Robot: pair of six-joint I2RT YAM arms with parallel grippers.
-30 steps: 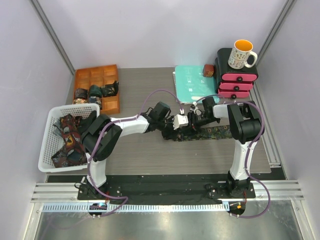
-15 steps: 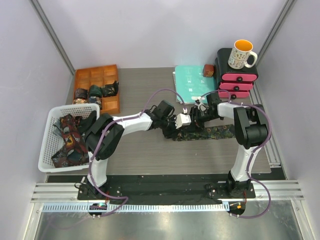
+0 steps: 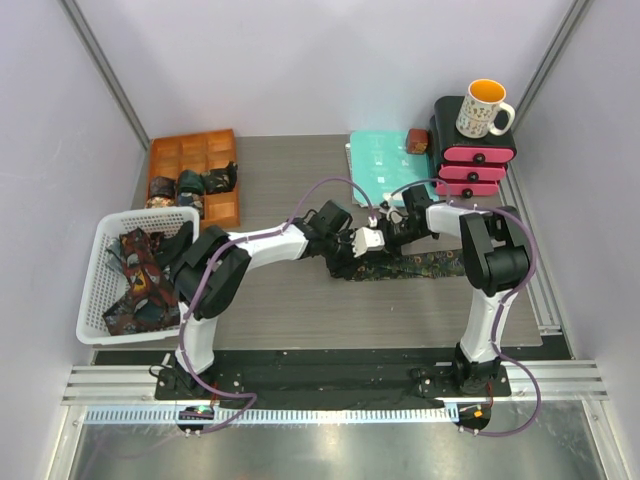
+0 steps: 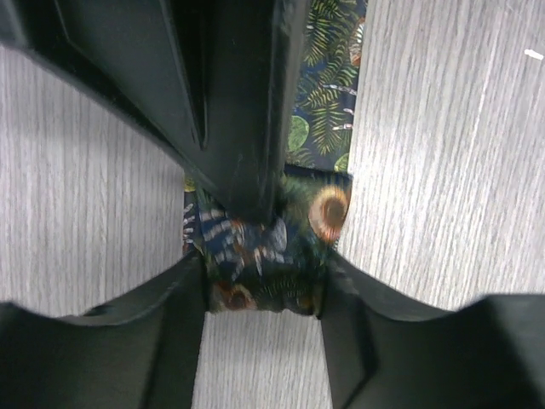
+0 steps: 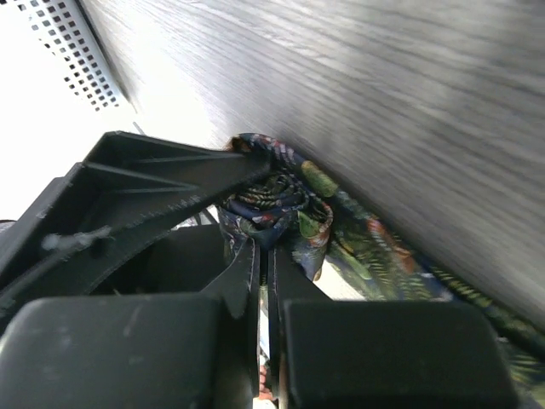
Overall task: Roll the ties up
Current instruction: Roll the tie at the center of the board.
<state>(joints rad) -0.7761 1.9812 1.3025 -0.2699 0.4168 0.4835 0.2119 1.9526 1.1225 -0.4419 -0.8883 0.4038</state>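
The left gripper (image 4: 264,285) is open only as wide as the roll it grips: its two fingers (image 4: 183,328) press against the left and right sides of the rolled end of a tie (image 3: 430,264). The right gripper (image 5: 264,256) comes in from the opposite side. Its fingers are pressed almost together, with just a thin slit between them, and their tips are buried in the roll's core, pinching the fabric there. The two grippers meet at this one roll, near the middle of the desk (image 3: 290,310).

The tie is dark with a leaf and feather print. Its unrolled length runs flat to the right along the desk, toward the right arm.

There are two arms and one tie on the desk. A white basket (image 3: 95,290) at the near left holds a heap of loose ties (image 3: 135,280), too tangled to count. An orange tray (image 3: 190,152) at the far left carries at least three rolled ties (image 3: 190,182). At the far right are one teal folder (image 3: 385,165), one set of three pink drawers (image 3: 472,170) and one mug (image 3: 483,108) on top of the drawers.
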